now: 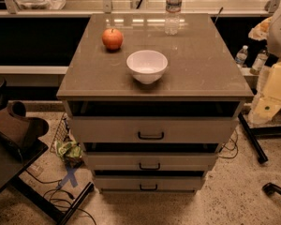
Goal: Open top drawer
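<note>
The top drawer (150, 125) is the widest of three grey-beige drawer fronts, right under the cabinet's countertop (206, 69). Its small black bar handle (151, 135) sits at the centre. A dark gap runs above its front, and no interior shows. The two narrower drawers (150, 162) lie below it with similar handles. My cream-coloured arm hangs at the right edge of the view, and my gripper (262, 110) is at its lower end, beside the cabinet's right front corner and well away from the handle.
A red apple (112, 39), a white bowl (147, 65) and a water bottle (173, 8) stand on the countertop. A dark chair-like object (16, 128) is at the left. Cables and a green packet (68, 150) lie on the floor.
</note>
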Robot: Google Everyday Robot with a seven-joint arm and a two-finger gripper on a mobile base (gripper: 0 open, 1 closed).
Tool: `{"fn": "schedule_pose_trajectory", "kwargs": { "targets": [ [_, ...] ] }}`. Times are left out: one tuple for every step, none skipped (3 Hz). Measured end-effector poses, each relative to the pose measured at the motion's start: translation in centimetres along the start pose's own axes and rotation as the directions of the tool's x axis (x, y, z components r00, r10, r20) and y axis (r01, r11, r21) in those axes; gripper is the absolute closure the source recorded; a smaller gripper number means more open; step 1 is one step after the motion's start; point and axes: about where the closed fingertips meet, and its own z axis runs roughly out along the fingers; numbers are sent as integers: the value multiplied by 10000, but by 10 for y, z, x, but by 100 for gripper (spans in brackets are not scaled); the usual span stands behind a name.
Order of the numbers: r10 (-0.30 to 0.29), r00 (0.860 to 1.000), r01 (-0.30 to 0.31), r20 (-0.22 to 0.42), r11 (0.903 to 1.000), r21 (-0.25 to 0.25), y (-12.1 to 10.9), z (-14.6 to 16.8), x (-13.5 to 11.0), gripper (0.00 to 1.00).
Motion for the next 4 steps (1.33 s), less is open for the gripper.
{"fn": "schedule_pose_trajectory", "kwargs": {
  "targets": [
    [0,10000,0,1,10000,0,0,0,0,0],
    [100,9991,-106,401,9998,149,1,12,0,0],
    [-57,9916,30,1291,9998,214,22,41,1,0],
    [-267,9732,223,2283,9995,215,51,88,11,0]
  ]
}}
